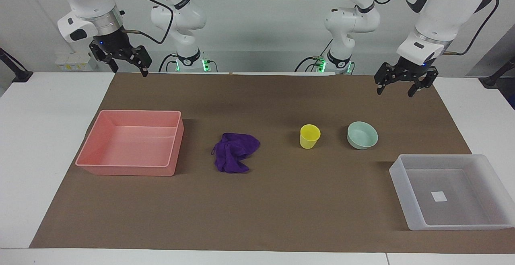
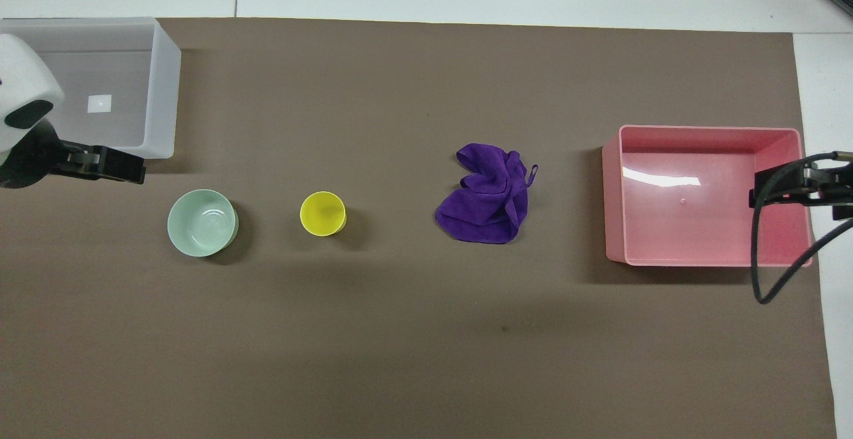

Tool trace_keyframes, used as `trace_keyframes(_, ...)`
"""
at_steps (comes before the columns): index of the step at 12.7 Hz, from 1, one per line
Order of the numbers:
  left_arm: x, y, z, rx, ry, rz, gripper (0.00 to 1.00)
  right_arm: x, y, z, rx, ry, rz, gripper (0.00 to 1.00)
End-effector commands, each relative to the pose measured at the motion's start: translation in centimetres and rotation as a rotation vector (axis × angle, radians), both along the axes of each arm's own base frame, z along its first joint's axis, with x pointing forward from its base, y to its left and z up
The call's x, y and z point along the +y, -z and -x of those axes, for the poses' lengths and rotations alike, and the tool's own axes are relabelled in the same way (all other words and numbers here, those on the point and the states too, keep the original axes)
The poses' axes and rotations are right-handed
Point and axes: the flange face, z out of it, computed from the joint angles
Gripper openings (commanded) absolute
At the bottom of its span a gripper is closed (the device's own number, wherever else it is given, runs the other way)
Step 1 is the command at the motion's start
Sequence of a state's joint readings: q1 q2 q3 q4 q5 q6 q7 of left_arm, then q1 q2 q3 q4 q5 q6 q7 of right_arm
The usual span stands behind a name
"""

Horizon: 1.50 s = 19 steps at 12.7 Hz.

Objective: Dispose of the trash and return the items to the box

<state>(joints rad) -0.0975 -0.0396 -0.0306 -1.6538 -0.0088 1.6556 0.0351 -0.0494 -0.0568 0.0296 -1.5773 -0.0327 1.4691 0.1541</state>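
Rag (image 1: 234, 152) bunched, cup (image 1: 310, 136) upright, bowl (image 1: 362, 134) mouth-up

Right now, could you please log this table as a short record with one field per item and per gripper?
rag: purple rag, bunched on the mat between pink tray and yellow cup
cup: upright, beside mint bowl
bowl: upright, empty
box: frosted tub, empty, at the left arm's end
left gripper: open, raised, waiting
right gripper: open, raised, waiting
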Motion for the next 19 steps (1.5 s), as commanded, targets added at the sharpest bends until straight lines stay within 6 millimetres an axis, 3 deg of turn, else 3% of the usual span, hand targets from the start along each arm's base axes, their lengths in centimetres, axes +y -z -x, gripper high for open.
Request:
trace_keyframes(1,0.54,-0.41,0.97,0.022,0.009,-0.019,1.00,-0.06,0.06,0.70,-0.003,0.020,-0.003,1.00)
trace_keyframes(19,0.69,-0.62,0.72,-0.001,0.008,-0.018,1.00,-0.38,0.17,0.32,-0.041,0.008,-0.003,1.00)
